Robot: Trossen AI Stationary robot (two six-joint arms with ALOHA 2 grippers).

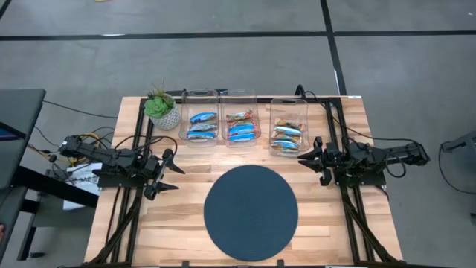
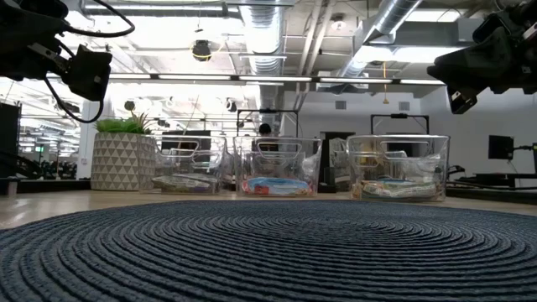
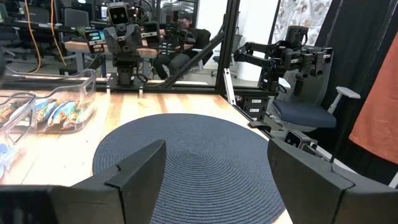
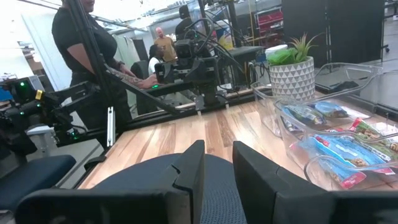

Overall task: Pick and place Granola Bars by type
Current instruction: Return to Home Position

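The left gripper [image 1: 172,177] is hanging with its fingers spread wide and empty beside the dark round mat [image 1: 251,212]. The right gripper [image 1: 309,165] is hovering opposite, fingers narrowly parted and gripping nothing. The Granola Bars [image 1: 242,132] are lying in three clear bins [image 1: 238,95] along the far edge of the table [image 1: 335,231], next to a potted plant [image 1: 161,109]. They are probably light, flat and foil-slick, so pinching across the narrow middle should suit them. The wooden top is lying level, and a person [image 4: 84,43] is standing in the room beyond.

Three clear bins [image 1: 239,94] and a potted plant [image 1: 162,108] stand behind the round mat [image 1: 251,212].
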